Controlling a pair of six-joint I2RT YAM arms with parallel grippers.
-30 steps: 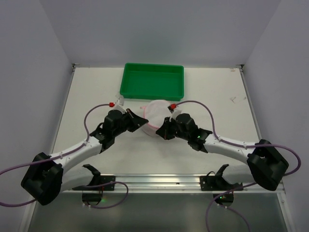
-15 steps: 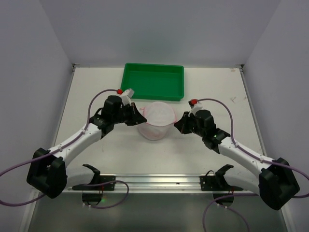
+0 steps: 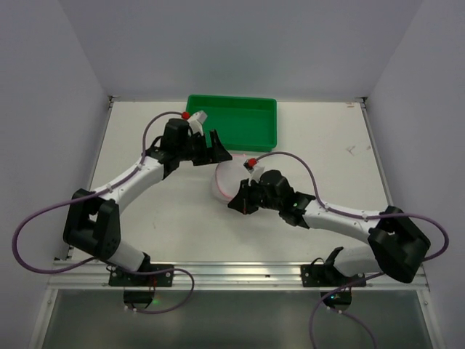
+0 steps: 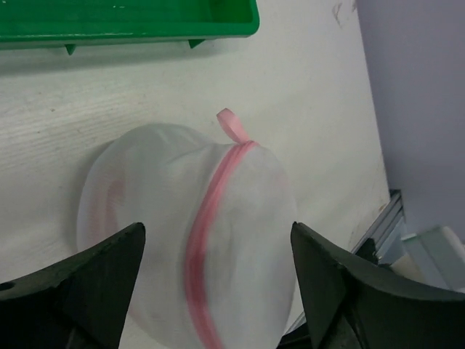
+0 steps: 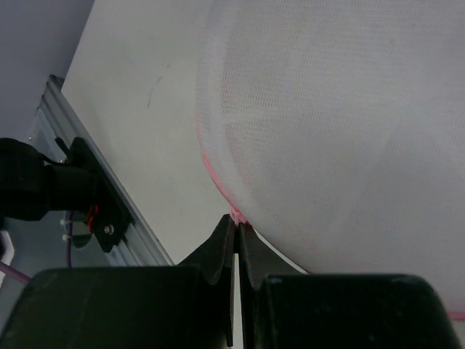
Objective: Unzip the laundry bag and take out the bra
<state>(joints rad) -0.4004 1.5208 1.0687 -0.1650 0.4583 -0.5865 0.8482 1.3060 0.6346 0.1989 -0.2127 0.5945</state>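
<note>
**White tabletop: laundry bag, zip not yet run**

White tabletop (image 3: 182,233), walled on three sides, grey-white.

- Green tray (image 3: 231,125): at 12 o'clock, nothing seen in it.
- Laundry bag (image 3: 227,174): near centre, just 6 o'clock of the tray, resting on the tabletop. Its pink zipper trim (image 4: 207,240) runs unbroken across the mesh, and a pink loop (image 4: 232,125) stands at its far end.
- Left gripper (image 3: 216,145): at the bag's 11 o'clock, raised, jaws spread wide, apart from the mesh.
- Right gripper (image 5: 236,218): at the bag's 6 o'clock rim, jaws pressed together on the pink trim. Whether they hold a zip pull cannot be told.

Progress, judged: early. The bag looks shut and no bra is out, with the contents unclear through the mesh. Unzipping and removal both remain.
</note>
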